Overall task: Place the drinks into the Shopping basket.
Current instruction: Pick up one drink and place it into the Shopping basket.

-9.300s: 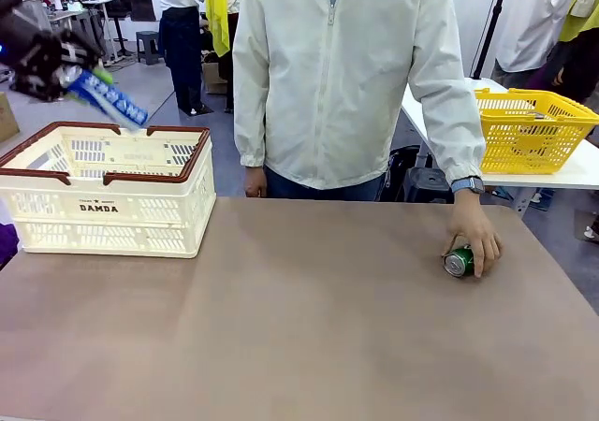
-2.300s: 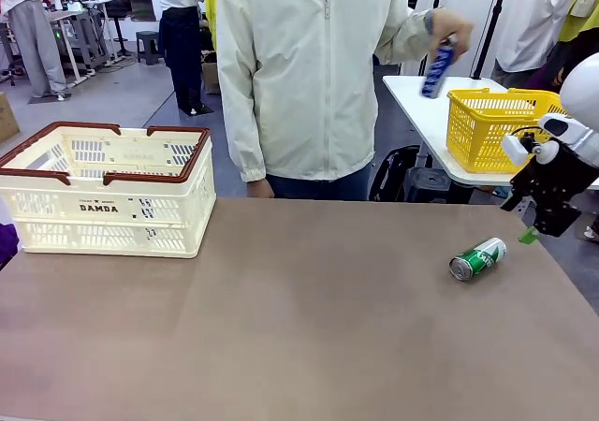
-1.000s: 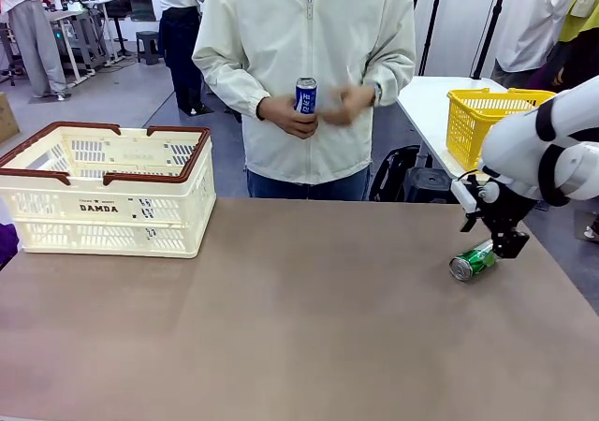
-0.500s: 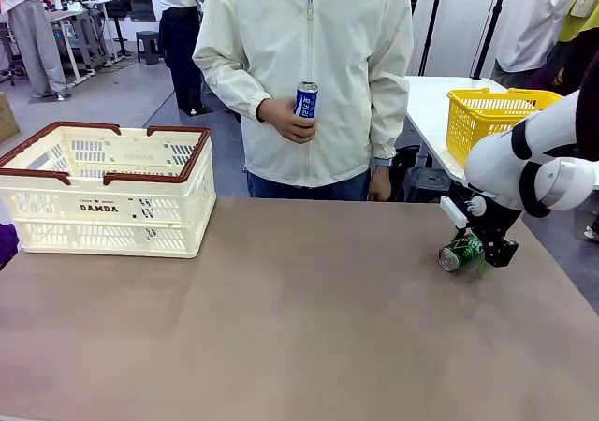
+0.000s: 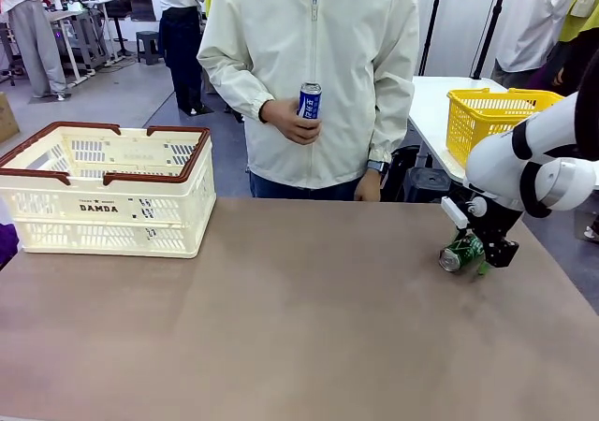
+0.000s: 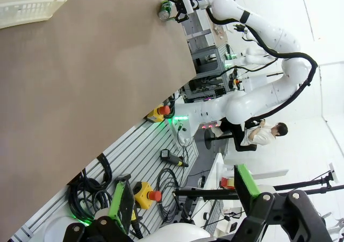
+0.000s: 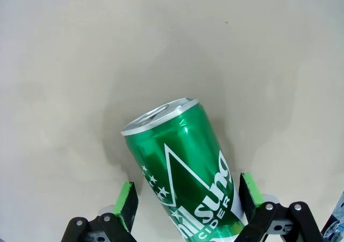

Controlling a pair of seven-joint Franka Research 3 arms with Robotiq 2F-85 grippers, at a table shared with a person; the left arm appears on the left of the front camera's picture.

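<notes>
A wide matte brown-grey surface [image 5: 299, 327] spans the foreground under even indoor light. Beyond it lies a smooth grey floor [image 5: 140, 89]. A white side table [image 5: 432, 112] bearing a yellow mesh basket [image 5: 510, 126] stands at the right, and a small black stool [image 5: 148, 43] at the far left

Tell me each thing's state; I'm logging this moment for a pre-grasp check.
right gripper: open, straddling the green can.
left gripper: open, empty.
green can: lying on its side on the table.
blue can: upright, held in the person's hand.
Shopping basket: upright on the table.
</notes>
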